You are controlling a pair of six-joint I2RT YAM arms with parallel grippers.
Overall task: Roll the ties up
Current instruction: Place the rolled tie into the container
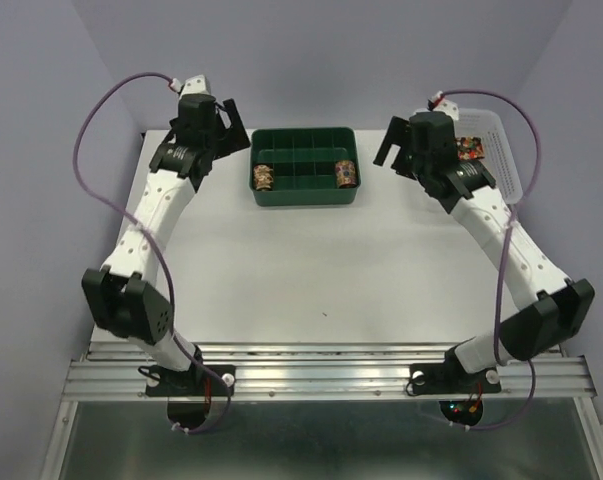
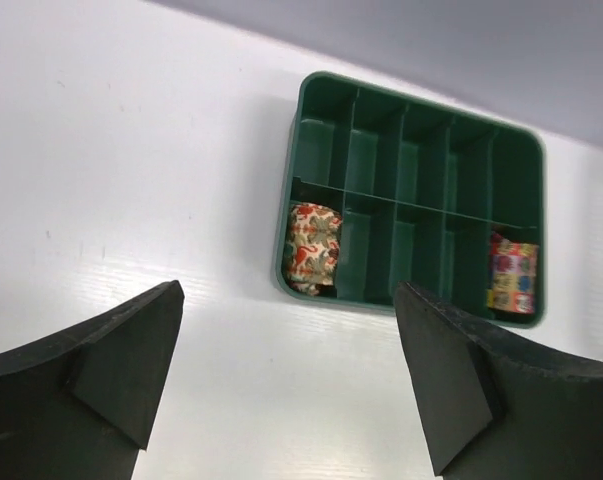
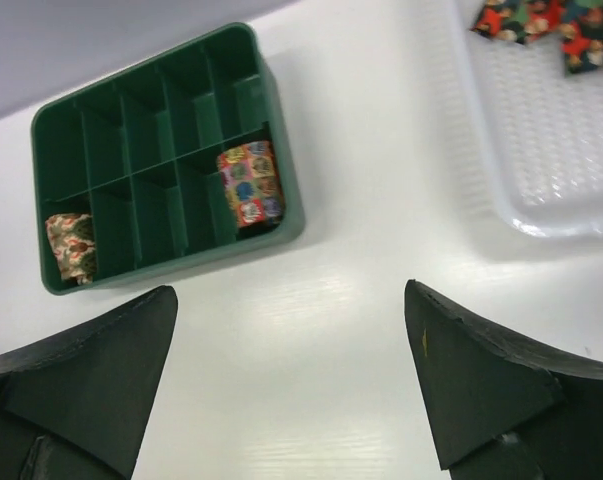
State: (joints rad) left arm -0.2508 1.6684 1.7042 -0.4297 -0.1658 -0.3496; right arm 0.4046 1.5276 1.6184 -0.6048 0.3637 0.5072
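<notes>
Spread and empty, the left jaws hang above the tabletop [image 1: 311, 260], just left of a green divided tray [image 1: 303, 133]. One rolled tie [image 1: 264, 176] stands in the leftmost compartment of the tray's near row, and a second roll [image 1: 346, 174] stands in the rightmost. The right jaws, also spread and empty, hover between the tray and a white basket [image 1: 511, 150]. A flat tie [image 1: 470, 147] lies in that basket.
</notes>
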